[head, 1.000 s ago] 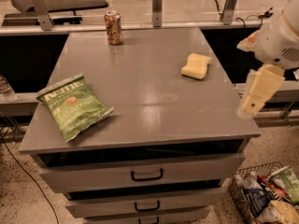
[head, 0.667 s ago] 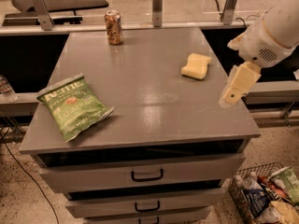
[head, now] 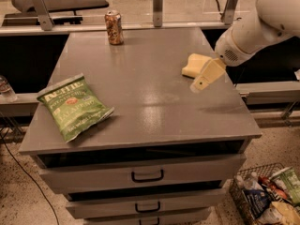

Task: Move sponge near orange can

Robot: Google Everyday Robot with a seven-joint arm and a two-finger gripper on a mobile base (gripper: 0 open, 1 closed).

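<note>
Since a moment ago the arm (head: 255, 29) has swung in from the right edge of the tabletop (head: 140, 83). The gripper (head: 201, 80), which then hung out past the corner, now sits over the right-hand part of the surface. Nothing else has shifted: sponge, can and bag lie where they did.

From where I stand, the green chip bag (head: 74, 108) lies flat near the front left corner, well away from everything else. The orange can (head: 114, 27) stands upright at the far edge, left of centre. Between it and the sponge there is only bare grey tabletop, with nothing in the way. Below the top are drawers (head: 147, 175) with dark handles, and a wire basket (head: 265, 198) full of packets sits on the floor at the right.

The sponge (head: 191, 64) lies on the right side of the tabletop, toward the back, well apart from the can. The gripper points down and to the left, and its cream-coloured end crosses in front of the sponge's right and near side. It is right at the sponge, but I cannot tell whether they touch. Nor can I tell whether the gripper is released or clenched; it does not appear to be carrying anything.
</note>
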